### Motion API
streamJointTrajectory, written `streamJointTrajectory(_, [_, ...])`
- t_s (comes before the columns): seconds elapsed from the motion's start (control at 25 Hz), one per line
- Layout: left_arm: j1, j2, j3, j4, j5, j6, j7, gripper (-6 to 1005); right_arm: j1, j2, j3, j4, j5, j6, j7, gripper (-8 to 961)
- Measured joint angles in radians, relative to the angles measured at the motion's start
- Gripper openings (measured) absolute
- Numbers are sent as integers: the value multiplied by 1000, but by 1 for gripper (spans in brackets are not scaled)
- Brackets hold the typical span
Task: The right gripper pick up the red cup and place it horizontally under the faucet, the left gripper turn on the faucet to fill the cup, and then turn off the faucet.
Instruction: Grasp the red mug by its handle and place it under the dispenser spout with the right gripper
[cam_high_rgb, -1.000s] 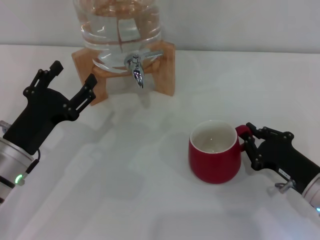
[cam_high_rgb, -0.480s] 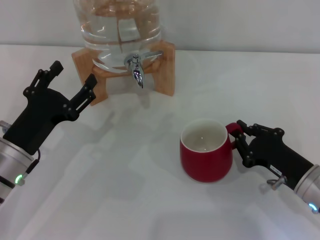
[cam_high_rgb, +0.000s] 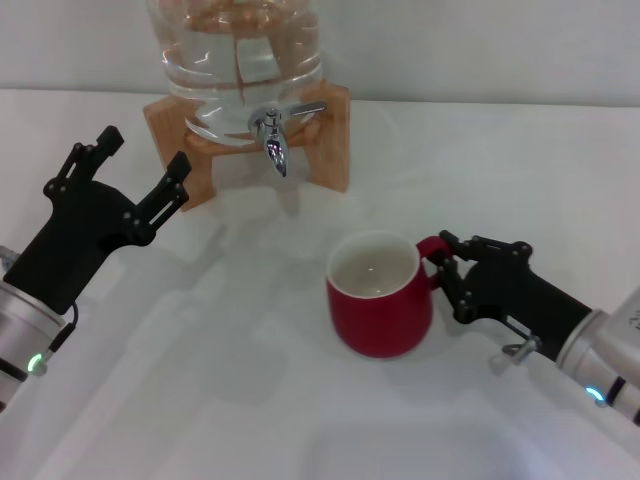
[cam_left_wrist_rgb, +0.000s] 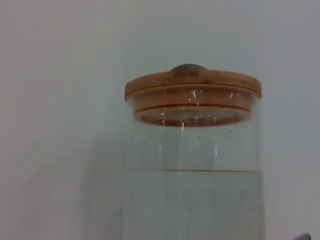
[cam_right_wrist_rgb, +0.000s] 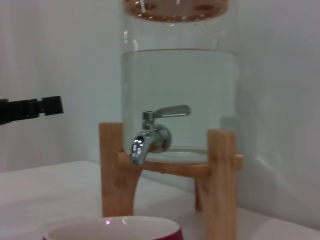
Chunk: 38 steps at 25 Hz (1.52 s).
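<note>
The red cup (cam_high_rgb: 380, 305) stands upright, cream inside showing, in the middle of the white table, in front of and to the right of the faucet (cam_high_rgb: 272, 135). My right gripper (cam_high_rgb: 448, 272) comes in from the right and is shut on the cup's handle. The chrome faucet, lever flat, sticks out of the glass jar (cam_high_rgb: 235, 60) on its wooden stand (cam_high_rgb: 335, 150). My left gripper (cam_high_rgb: 147, 147) hovers open to the left of the stand, holding nothing. The right wrist view shows the faucet (cam_right_wrist_rgb: 152, 135) ahead and the cup's rim (cam_right_wrist_rgb: 115, 229) close below.
The jar is partly filled with water and carries a wooden lid (cam_left_wrist_rgb: 192, 90). The white table (cam_high_rgb: 250, 400) runs back to a pale wall behind the stand. One dark finger of the left gripper (cam_right_wrist_rgb: 30, 109) shows far off in the right wrist view.
The right gripper has carried the red cup to the left and slightly farther back, toward the faucet. The left arm has not moved.
</note>
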Motion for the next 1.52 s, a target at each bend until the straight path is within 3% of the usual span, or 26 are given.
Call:
streamJointTrajectory(0.8, [33,3,-7,0,-30,-38,7,874,112,1,10,47,-12,136,5,135])
streamJointTrajectory(1.52, [3,5,-4,-3,-93,31,0,874,119,-1,21,47,-16,135,6,134])
